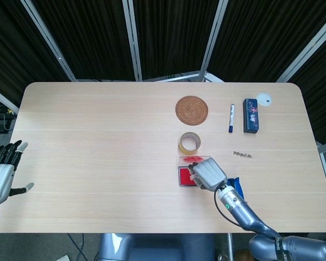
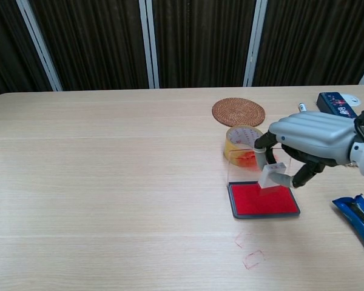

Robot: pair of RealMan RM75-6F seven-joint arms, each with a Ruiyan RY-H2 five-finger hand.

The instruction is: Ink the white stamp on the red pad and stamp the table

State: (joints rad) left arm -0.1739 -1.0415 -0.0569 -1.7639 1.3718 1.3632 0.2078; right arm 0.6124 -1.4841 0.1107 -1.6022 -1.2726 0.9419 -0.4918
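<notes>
My right hand [image 2: 312, 137] [image 1: 209, 173] hovers over the red ink pad [image 2: 262, 199] [image 1: 185, 175] and pinches the white stamp [image 2: 272, 175] between thumb and fingers, a little above the pad's far right part. The pad's clear lid [image 2: 246, 162] stands open behind it, smeared red. Two faint red stamp marks [image 2: 250, 251] lie on the table in front of the pad. My left hand [image 1: 2, 171] hangs open off the table's left edge in the head view, holding nothing.
Behind the pad stand a roll of tape [image 2: 243, 140] and a woven coaster [image 2: 238, 112]. A marker [image 1: 231, 118], a dark blue box [image 1: 250, 115] and a small chain [image 1: 242, 155] lie further right. A blue wrapper [image 2: 357, 215] lies right of the pad.
</notes>
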